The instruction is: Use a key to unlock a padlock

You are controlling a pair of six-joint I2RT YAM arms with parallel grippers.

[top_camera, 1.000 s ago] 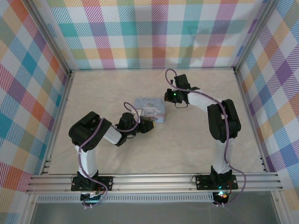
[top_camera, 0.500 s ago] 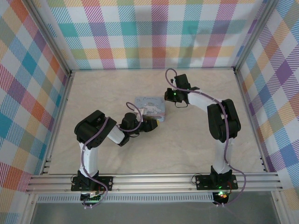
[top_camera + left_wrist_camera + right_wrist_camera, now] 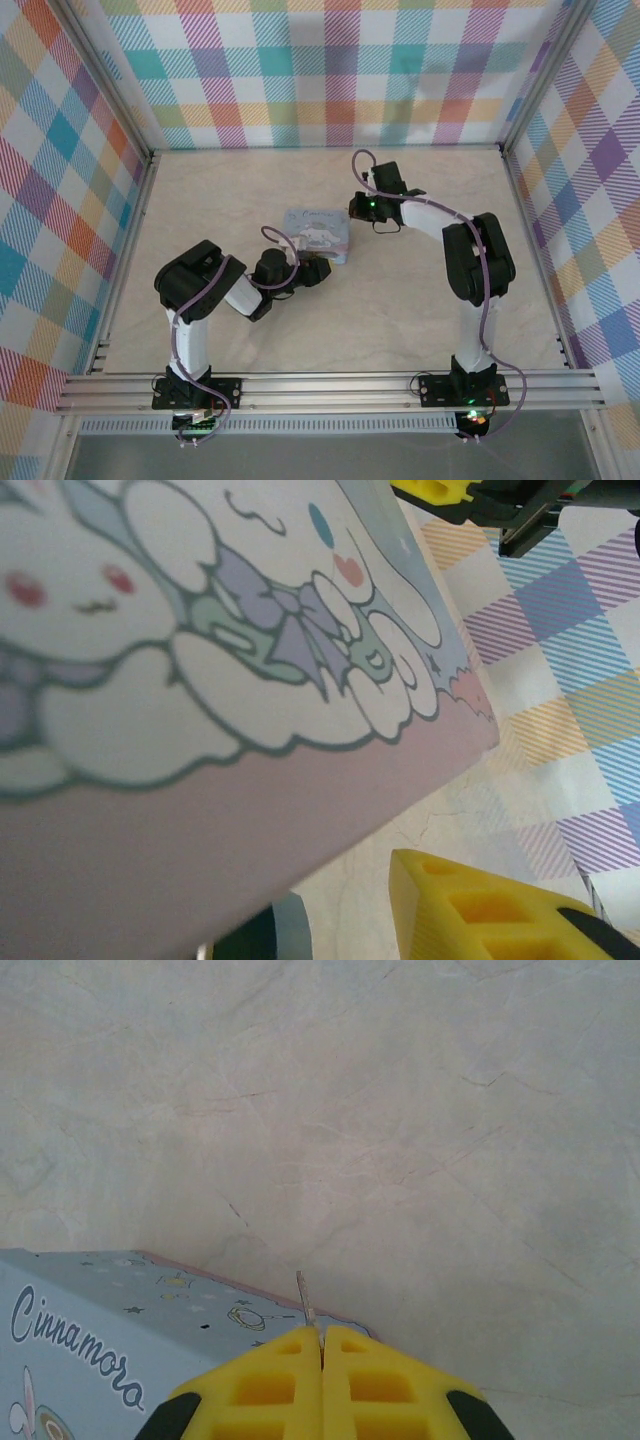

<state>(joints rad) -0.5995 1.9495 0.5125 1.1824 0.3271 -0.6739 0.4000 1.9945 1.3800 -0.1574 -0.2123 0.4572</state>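
My right gripper [image 3: 321, 1338] is shut on the key [image 3: 305, 1300], a thin metal sliver that sticks out past the yellow fingertips above the far corner of the pale blue cartoon tin [image 3: 90, 1360]. In the top view this gripper [image 3: 353, 214] hovers at the tin's [image 3: 318, 230] right far corner. My left gripper [image 3: 322, 272] sits against the tin's near right edge. In the left wrist view the tin's lid [image 3: 200, 660] covers one finger, and the other yellow finger [image 3: 500, 910] stands apart from it. A small dark, bluish-edged shape [image 3: 268, 935] under the tin's edge may be the padlock.
The pale marble-patterned table [image 3: 400, 300] is walled by checked panels on three sides, with an aluminium rail along the near edge. The right gripper's yellow tip [image 3: 432, 490] shows at the top of the left wrist view, just beyond the tin.
The left arm's elbow swung right, then partly back. The tin shifted slightly left, and the right gripper followed a little to the left with the key.
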